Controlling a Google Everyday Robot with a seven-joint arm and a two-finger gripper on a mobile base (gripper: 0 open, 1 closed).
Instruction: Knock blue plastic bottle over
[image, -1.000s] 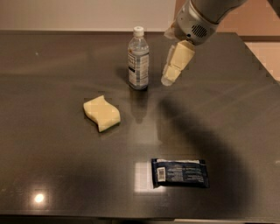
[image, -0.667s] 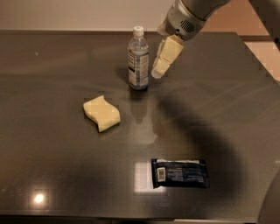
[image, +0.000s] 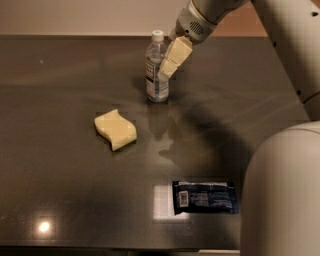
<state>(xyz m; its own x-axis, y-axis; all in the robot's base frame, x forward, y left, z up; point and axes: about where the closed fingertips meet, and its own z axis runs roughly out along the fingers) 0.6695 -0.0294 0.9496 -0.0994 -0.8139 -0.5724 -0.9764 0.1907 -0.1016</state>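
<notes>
The blue plastic bottle stands upright at the back middle of the dark table. It is clear and bluish, with a white cap and a printed label. My gripper reaches down from the upper right. Its cream tip lies against the bottle's right side at label height and covers part of it.
A yellow wavy sponge lies to the front left of the bottle. A flat dark-blue packet lies near the table's front edge. My arm's white body fills the right side of the view.
The gripper has moved left and slightly down, from beside the bottle until it meets the bottle's right side. The bottle still stands upright.
</notes>
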